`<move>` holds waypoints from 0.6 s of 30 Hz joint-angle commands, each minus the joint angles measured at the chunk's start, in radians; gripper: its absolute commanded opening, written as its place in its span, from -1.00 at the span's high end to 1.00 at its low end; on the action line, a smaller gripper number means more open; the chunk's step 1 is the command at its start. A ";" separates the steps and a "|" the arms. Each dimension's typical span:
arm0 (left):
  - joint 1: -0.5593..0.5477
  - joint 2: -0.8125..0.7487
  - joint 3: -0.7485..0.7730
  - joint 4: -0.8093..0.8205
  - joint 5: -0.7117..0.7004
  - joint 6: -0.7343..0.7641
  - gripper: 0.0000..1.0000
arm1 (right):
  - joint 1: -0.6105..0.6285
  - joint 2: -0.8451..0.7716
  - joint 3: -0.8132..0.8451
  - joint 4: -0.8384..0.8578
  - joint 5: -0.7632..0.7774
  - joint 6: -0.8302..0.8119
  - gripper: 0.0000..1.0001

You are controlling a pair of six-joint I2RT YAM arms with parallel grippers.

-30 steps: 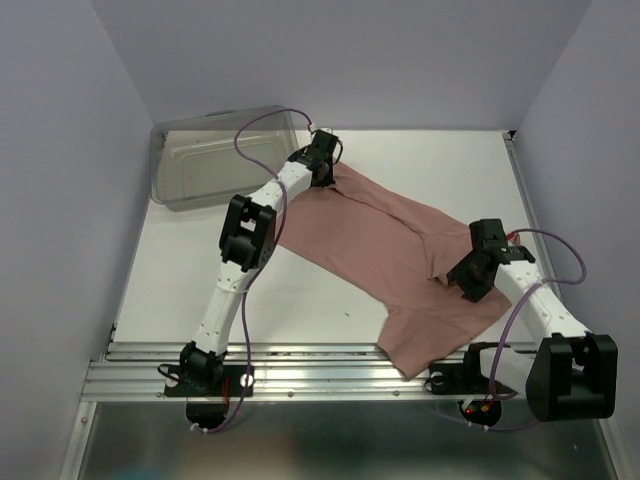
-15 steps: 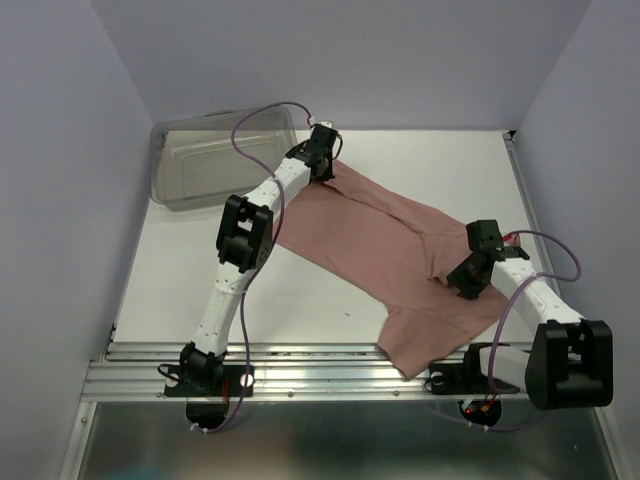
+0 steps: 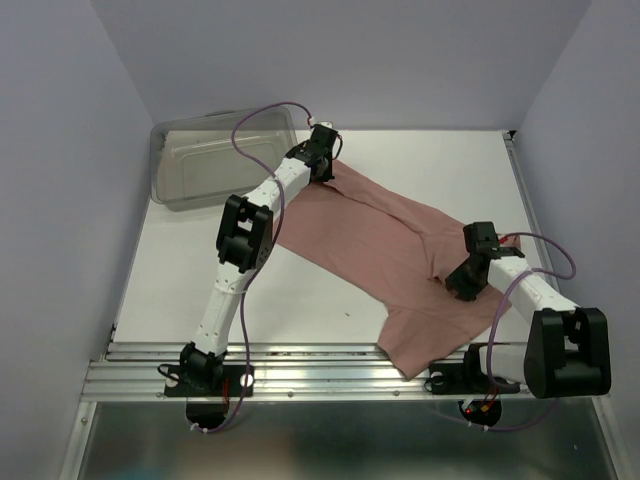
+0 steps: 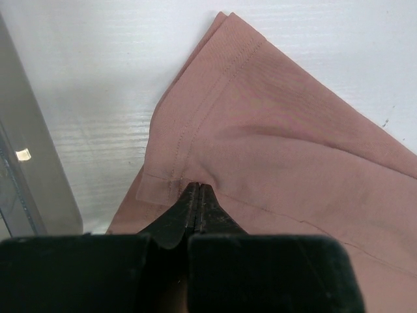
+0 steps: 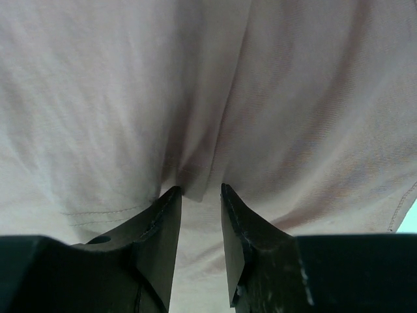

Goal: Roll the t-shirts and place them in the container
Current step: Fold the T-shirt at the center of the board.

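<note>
While the shirt (image 3: 380, 240) lies spread on the white table (image 3: 180, 290) in the overhead view, it runs slantwise from 11 o'clock down to 5 o'clock at the front rail. The left claw (image 3: 322, 168) sits on its far corner and the right claw (image 3: 463, 283) on its 3 o'clock side. A clear bin (image 3: 215, 165) stands at the table's 10 o'clock corner.

From the left wrist, the left claw (image 4: 197, 192) has its fingers pressed together, pinching the stitched hem of the shirt (image 4: 293, 143). Bare table (image 4: 98, 65) shows toward 11 o'clock and the bin wall (image 4: 32, 169) at 9 o'clock.

From the right wrist, the right claw (image 5: 195, 195) is spread, and a raised fold of the shirt (image 5: 293, 98) sits between its tips. Cloth fills almost the whole view.
</note>
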 commanded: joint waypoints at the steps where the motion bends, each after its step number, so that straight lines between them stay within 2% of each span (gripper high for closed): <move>1: -0.006 -0.076 0.022 -0.008 -0.020 0.017 1.00 | 0.001 0.008 -0.015 0.031 0.026 -0.001 0.28; 8: -0.006 -0.076 0.022 -0.010 -0.023 0.022 1.00 | 0.001 0.008 -0.024 0.038 0.034 0.007 0.55; 18: -0.006 -0.076 0.021 -0.008 -0.023 0.022 1.00 | 0.001 -0.038 -0.014 0.014 0.069 0.005 0.43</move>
